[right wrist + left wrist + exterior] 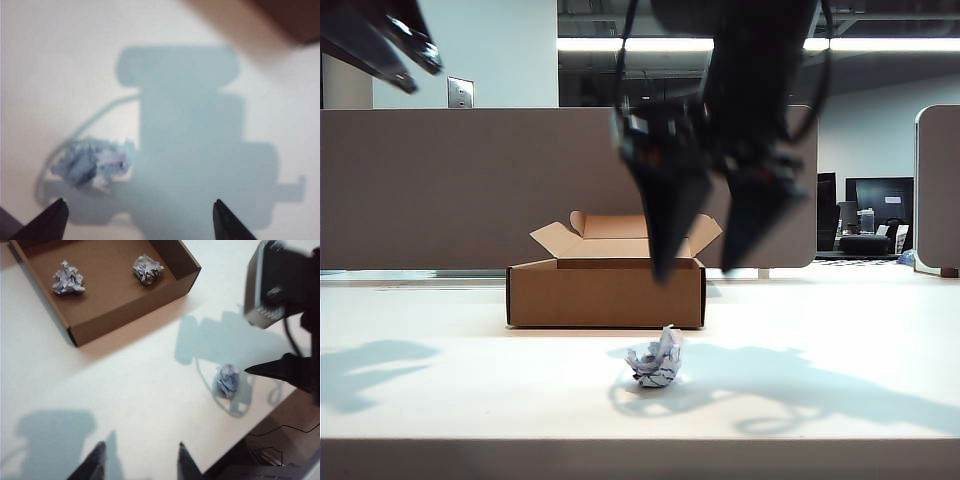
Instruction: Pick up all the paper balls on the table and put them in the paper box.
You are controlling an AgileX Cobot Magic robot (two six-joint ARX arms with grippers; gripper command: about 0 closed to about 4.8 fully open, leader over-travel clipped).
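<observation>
1. In the exterior view my right fingers (705,268) hang in the middle of the frame, dark and blurred, in front of the low brown cardboard paper box (605,293). They point down and stand wide apart, with nothing between them.
2. In the right wrist view the two tips of my right fingers (138,219) are far from each other. One small crumpled white paper ball with blue marks (91,166) lies on the desk just beside one tip, not between the two.
3. The same paper ball (656,360) sits in the lower middle of the exterior view, on the plain white desk (440,390), in front of the box and apart from it. My right fingers are above it and do not touch it.
4. My left fingers (405,55) are in the upper left corner of the exterior view, high over the desk.
5. In the left wrist view my left fingers (138,462) are partly apart and hold nothing.
6. That view also shows the open box (125,315) in its upper left part, with two more paper balls inside: one (68,279) and another (148,268), well apart on the brown floor of the box.
7. The third ball (228,380) lies on the white desk in the right part of that view, away from the box, near the dark right arm (280,287).
</observation>
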